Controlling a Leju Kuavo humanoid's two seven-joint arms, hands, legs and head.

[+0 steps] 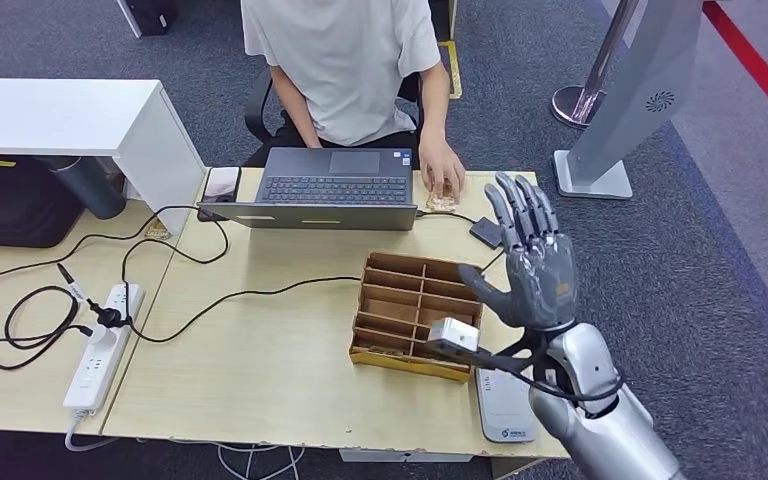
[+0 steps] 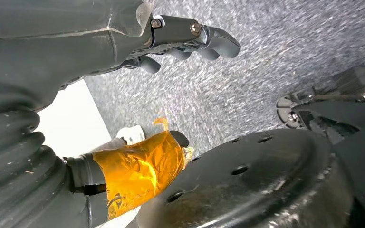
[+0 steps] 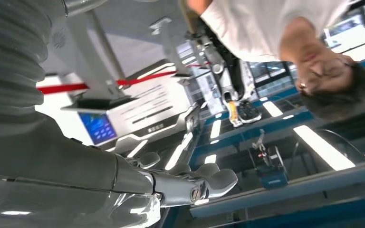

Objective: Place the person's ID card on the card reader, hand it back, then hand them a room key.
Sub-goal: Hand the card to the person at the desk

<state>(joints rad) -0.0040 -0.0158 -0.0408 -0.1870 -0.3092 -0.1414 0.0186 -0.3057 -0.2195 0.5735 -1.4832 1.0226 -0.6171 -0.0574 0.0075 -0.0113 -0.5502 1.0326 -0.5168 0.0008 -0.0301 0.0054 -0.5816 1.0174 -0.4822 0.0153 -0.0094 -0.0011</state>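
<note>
Robot's right hand is raised above the right end of the light wooden tabletop, fingers spread apart and holding nothing, palm toward the seated person in a grey T-shirt, prob. offered to receive the ID card. The card looks to be the small tan item under the person's hand beside the dark grey laptop, well apart from the fingers, w/ the flat grey card reader at the tabletop's near edge just beside the brown compartmented wooden tray. Left hand hangs low over grey carpet, fingers loosely curled, nothing in them.
</note>
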